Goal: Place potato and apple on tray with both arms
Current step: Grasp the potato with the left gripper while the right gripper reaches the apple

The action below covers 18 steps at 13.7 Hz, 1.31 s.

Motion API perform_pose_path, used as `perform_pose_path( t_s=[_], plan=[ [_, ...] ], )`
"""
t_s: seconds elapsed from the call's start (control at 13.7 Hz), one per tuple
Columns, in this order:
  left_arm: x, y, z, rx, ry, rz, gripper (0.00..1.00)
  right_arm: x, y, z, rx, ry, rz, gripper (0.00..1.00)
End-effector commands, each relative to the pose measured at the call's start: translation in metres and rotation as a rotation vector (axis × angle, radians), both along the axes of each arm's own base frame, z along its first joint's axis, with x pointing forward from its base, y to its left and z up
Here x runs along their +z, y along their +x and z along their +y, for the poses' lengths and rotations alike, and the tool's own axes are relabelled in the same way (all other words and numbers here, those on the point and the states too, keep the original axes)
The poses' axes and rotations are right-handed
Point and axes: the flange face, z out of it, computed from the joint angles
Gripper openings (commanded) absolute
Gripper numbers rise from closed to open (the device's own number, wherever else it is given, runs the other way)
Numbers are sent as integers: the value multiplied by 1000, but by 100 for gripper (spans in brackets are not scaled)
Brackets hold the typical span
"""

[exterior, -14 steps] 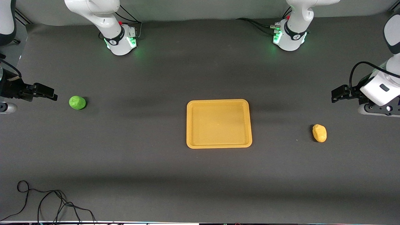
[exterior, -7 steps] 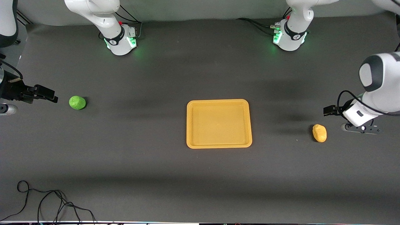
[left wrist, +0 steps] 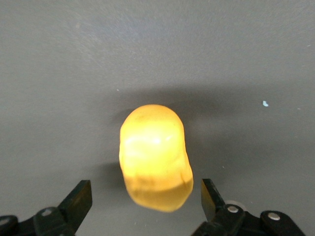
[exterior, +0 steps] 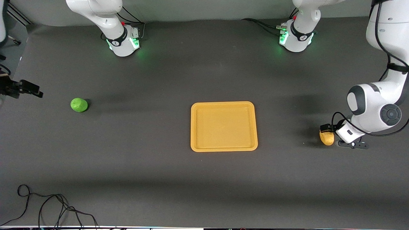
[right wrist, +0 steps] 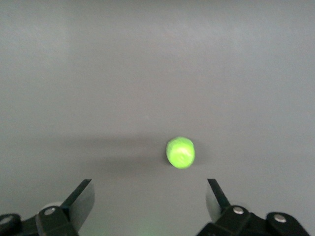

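Observation:
The orange-yellow tray [exterior: 192, 127] lies empty at mid-table. The yellow-orange potato [exterior: 327, 138] lies on the mat toward the left arm's end. My left gripper [exterior: 325, 129] is low over it and open. In the left wrist view the potato [left wrist: 155, 157] has one end between the open fingertips of the gripper [left wrist: 146, 196], with gaps on both sides. The green apple [exterior: 79, 104] lies toward the right arm's end. My right gripper [exterior: 35, 92] hangs open beside it, apart from it. In the right wrist view the apple [right wrist: 180, 152] lies ahead of the open gripper [right wrist: 149, 196].
Both arm bases, the right arm's [exterior: 123, 41] and the left arm's [exterior: 295, 38], glow green at the table's edge farthest from the front camera. A black cable [exterior: 48, 204] lies looped near the front edge at the right arm's end. The mat [exterior: 143, 166] is dark grey.
My left arm has swung down and brought its open gripper over the potato. My right gripper has drawn back a little, away from the apple. Potato, apple and tray have not moved.

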Motion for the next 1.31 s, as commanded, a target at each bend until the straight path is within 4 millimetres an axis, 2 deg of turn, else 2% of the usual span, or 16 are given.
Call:
perform_pose_path(
  t_s=[0.0, 0.07, 0.15, 0.22, 0.36, 0.44, 0.51, 0.58, 0.73, 0.88, 1.02, 1.09, 1.24],
  plan=[
    [-6, 14, -1, 2, -6, -31, 98, -4, -47, -15, 10, -8, -16, 100],
    [-7, 20, -2, 5, -5, -40, 88, -5, -62, -15, 18, -15, -25, 100],
    [-5, 23, -2, 7, -5, -32, 56, -6, -81, -21, 13, -23, -31, 100],
    [-4, 22, -1, 15, -5, -31, 40, -7, -97, -30, 1, -25, -36, 100],
    [10, 24, -3, 30, -6, -31, 28, -13, -112, -48, 29, -9, -37, 100],
    [28, 27, -6, 57, -6, -10, 25, -20, -112, -56, 23, -6, -38, 100],
    [52, 34, -13, 88, -7, 23, 25, -32, -111, -54, 25, -6, -40, 100],
    [77, 43, -30, 103, -3, 59, 24, -43, -112, -51, 30, -5, -42, 100],
    [118, 60, -78, 162, -9, 111, 22, -72, -115, -46, 34, 1, -49, 100],
    [139, 64, -152, 182, -24, 101, 22, -108, -114, -43, 34, -3, -58, 100],
    [144, 60, -223, 248, -15, 85, 22, -148, -111, -48, 25, -17, -57, 100],
    [140, 61, -261, 271, -12, 76, 22, -168, -107, -48, 21, -26, -58, 100],
    [123, 53, -308, 280, 2, 85, 22, -206, -101, -50, 20, -48, -43, 100]
  ],
)
